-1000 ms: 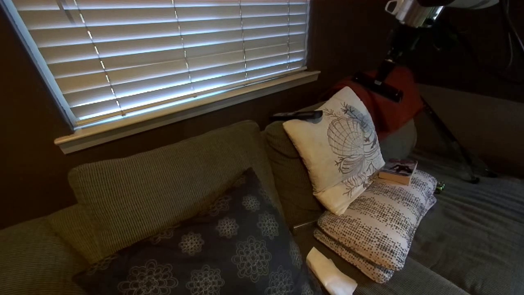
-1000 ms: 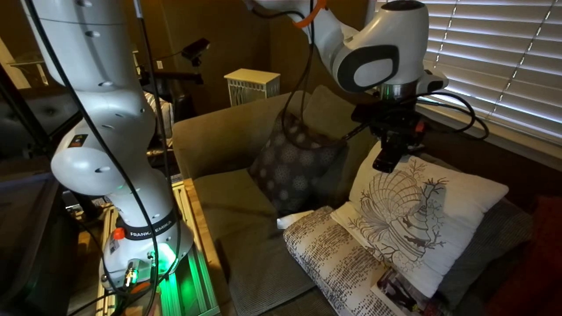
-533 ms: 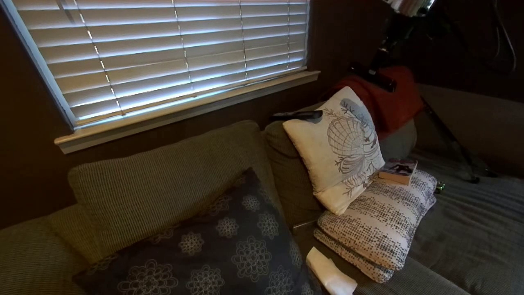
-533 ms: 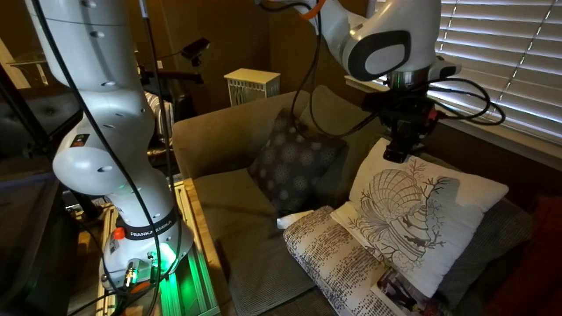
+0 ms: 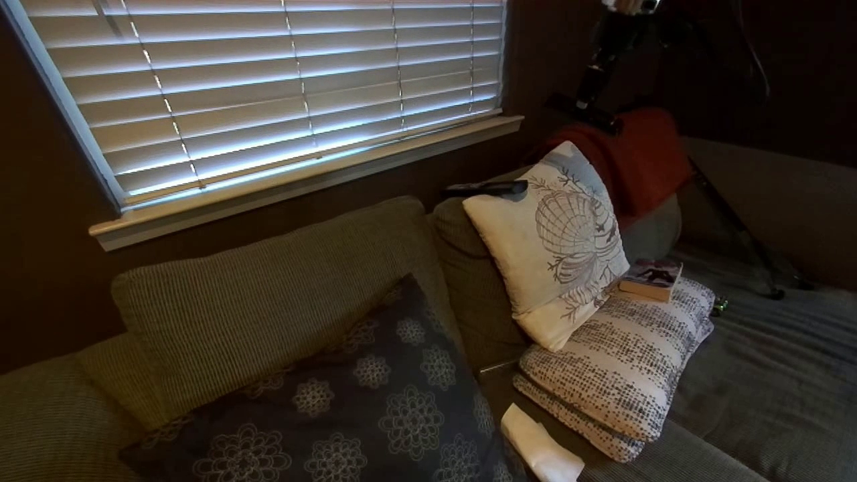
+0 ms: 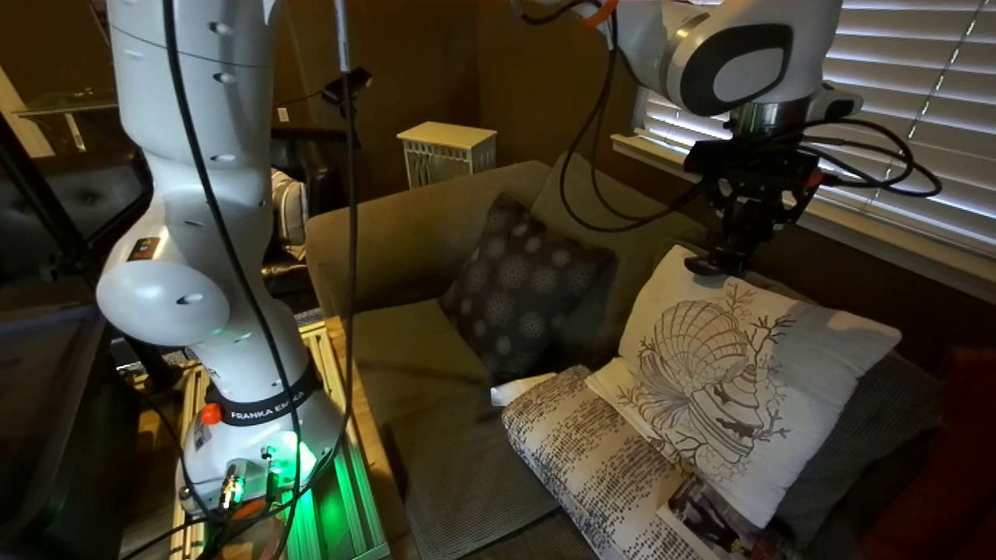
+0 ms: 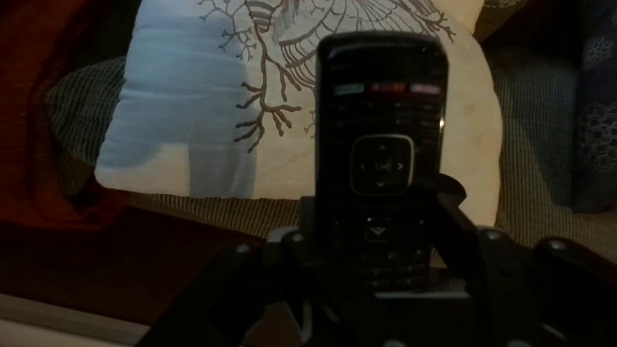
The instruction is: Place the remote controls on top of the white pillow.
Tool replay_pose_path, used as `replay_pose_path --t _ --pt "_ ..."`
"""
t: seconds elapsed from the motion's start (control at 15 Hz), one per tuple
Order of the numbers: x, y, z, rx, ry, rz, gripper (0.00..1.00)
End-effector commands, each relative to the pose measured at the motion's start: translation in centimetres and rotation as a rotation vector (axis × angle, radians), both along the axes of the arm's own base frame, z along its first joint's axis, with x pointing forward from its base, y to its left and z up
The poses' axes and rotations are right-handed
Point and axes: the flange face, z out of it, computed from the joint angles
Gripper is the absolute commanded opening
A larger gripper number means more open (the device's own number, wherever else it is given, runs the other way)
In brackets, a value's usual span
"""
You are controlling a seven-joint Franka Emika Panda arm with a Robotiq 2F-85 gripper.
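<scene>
Straight out from the jaws, a remote point(image 7: 383, 159), buttons in plain sight in the wrist view; closed in snugly on both long edges, firmly gripped; long axis pointing away from the grip and out over the pillow point(image 7: 284, 140); near its upper edge, apart from it in an exterior view; next, probably, to lower, match the slope and only then let go; on a face tilted back against the sofa point(image 5: 301, 288), hence a fair risk of sliding; close by, a second remote point(image 5: 487, 189), laid from sofa back to the pillow's upper corner, one end overlapping; beside the pillow's lower edge, a book point(image 5: 651, 281) on spotted cushions point(image 5: 612, 355); no container in sight nearby; farther off, a dark cushion point(image 6: 525, 288).
</scene>
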Motion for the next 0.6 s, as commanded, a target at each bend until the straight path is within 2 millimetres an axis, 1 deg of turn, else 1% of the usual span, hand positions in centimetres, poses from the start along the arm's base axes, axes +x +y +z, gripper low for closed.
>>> replay_pose_path --t 0.0,0.13,0.33,0.53 --pt "4.1 -0.5 -1.1 -0.012 0.049 -0.029 0.35" --pt "5.5 -0.6 -2.1 -0.009 0.065 -0.031 0.35" --pt "7.4 -0.5 -4.2 -0.006 0.09 -0.035 0.35" --pt "9.1 -0.4 -5.6 -0.006 0.102 -0.039 0.35"
